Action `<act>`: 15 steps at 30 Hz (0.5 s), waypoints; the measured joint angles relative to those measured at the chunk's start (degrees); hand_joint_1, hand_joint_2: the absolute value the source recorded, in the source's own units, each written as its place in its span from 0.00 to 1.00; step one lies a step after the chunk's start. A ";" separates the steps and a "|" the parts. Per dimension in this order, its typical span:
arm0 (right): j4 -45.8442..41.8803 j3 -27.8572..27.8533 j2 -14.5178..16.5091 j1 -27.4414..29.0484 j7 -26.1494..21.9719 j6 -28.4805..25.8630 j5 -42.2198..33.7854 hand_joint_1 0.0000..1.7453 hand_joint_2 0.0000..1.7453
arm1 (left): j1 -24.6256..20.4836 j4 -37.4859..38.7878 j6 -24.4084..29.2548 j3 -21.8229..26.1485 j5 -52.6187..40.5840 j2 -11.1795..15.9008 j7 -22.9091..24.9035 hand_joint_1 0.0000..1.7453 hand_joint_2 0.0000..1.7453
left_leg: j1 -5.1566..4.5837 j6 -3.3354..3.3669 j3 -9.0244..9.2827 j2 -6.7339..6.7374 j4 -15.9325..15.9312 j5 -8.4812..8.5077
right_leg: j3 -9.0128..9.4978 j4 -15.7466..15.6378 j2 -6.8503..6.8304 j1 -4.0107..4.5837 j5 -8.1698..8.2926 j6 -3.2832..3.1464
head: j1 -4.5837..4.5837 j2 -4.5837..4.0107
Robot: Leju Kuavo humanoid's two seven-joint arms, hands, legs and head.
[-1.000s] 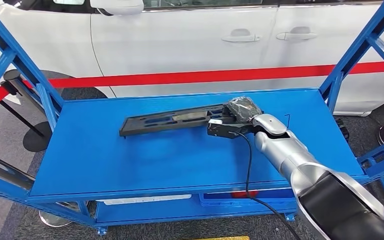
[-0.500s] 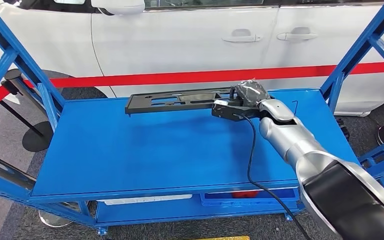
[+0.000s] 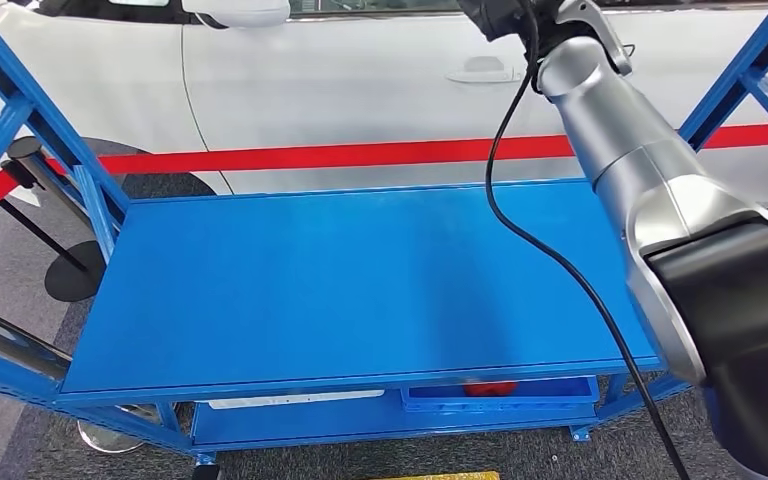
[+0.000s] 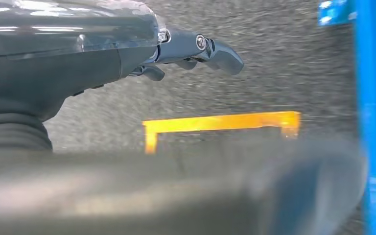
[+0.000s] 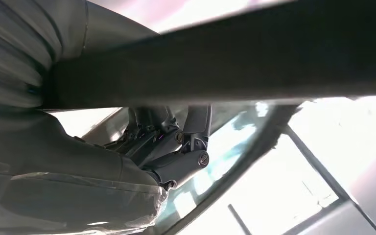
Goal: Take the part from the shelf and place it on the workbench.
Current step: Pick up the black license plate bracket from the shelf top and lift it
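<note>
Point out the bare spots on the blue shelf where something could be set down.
The whole top deck of the shelf is bare, bordered by blue posts left and right and the white car behind. The lower deck is crowded: a blue bin sits there.

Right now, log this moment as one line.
right robot hand: grips black part, raised | left robot hand: hangs, holds nothing | blue shelf

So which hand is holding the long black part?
The right hand; it grips the black part, raised high. The left hand hangs by the floor, holding nothing.
</note>
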 joint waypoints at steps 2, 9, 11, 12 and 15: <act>-0.93 -2.22 0.48 0.16 -0.72 0.63 -3.13 1.00 1.00 | -0.30 0.00 0.89 1.11 0.66 -0.07 -3.18 0.00 1.00 | 0.01 0.00 0.00 0.00 0.00 0.00 | 0.00 0.00 0.00 -0.01 0.01 0.01 | 0.00 0.00; -4.97 -5.78 0.46 3.60 -2.84 0.83 -12.14 1.00 1.00 | -0.79 -0.08 -6.91 5.43 2.64 -0.56 -11.08 0.00 0.50 | 0.01 0.01 0.06 0.01 0.08 0.01 | 0.08 -0.01 0.02 -0.06 0.04 0.04 | 0.00 0.01; -6.09 -6.14 0.14 5.02 -3.14 0.83 -14.81 1.00 1.00 | -0.79 -0.16 -9.95 6.66 3.19 -0.62 -12.13 0.00 1.00 | 0.00 0.02 0.05 0.01 0.11 0.01 | 0.08 -0.01 0.02 -0.07 0.04 0.05 | 0.00 0.00; -6.62 -6.30 -0.03 5.72 -3.33 0.83 -16.05 1.00 1.00 | -0.79 -0.20 -10.76 7.31 3.46 -0.66 -12.52 0.00 1.00 | 0.00 0.02 0.04 0.01 0.12 0.00 | 0.08 -0.01 0.02 -0.07 0.05 0.05 | 0.00 0.00; -7.70 -6.60 -0.33 7.15 -3.79 0.77 -17.94 1.00 1.00 | -0.77 -0.26 -11.63 8.44 3.73 -0.76 -12.95 0.00 1.00 | 0.00 0.04 0.04 0.01 0.12 -0.01 | 0.08 -0.01 0.04 -0.07 0.05 0.06 | 0.00 0.00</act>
